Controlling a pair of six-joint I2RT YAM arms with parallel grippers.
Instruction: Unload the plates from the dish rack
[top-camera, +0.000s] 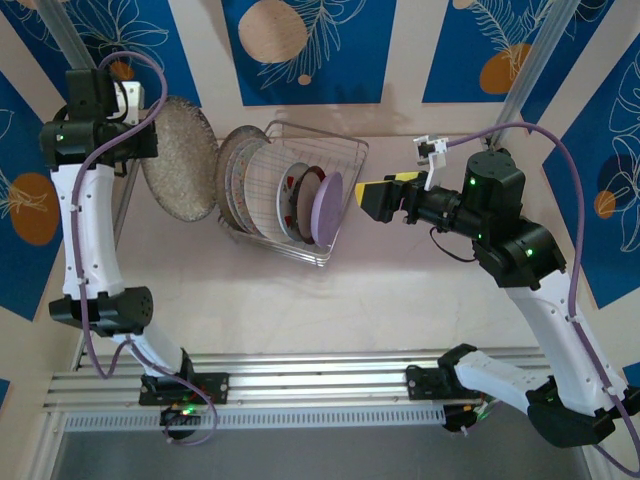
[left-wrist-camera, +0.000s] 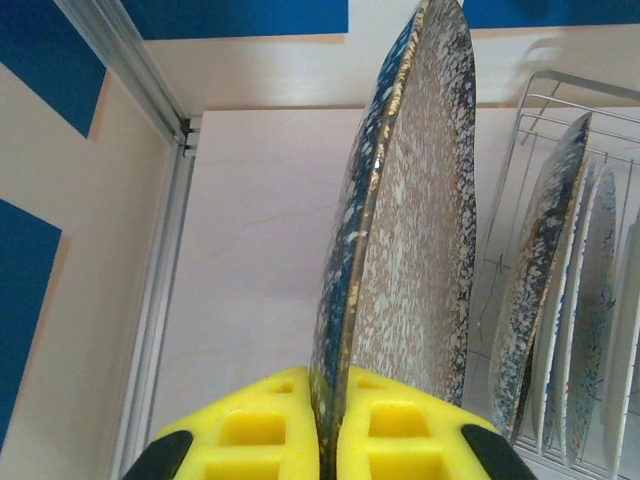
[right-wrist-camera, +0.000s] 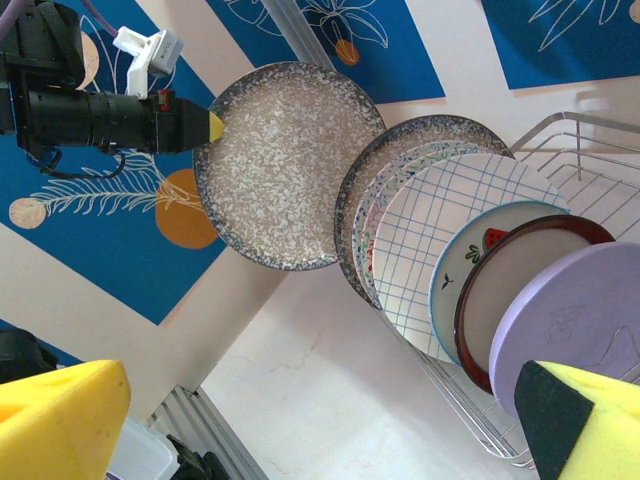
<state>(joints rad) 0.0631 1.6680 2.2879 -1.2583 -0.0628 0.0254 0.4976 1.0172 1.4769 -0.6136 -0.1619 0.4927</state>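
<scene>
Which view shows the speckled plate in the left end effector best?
Right wrist: the speckled plate shows nearly its whole face. Left wrist sees it edge-on, clamped in the left end effector; top external shows it obliquely.

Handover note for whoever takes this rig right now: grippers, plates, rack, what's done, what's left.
Left gripper: shut on the large speckled plate, held on edge left of the dish rack.
Right gripper: open, empty, just right of the rack by the lilac plate.
Rack: the other plates stand on edge, grid-lined plate among them.
Done: one plate out, not set down.
Left: set it down, unload the rest.
</scene>
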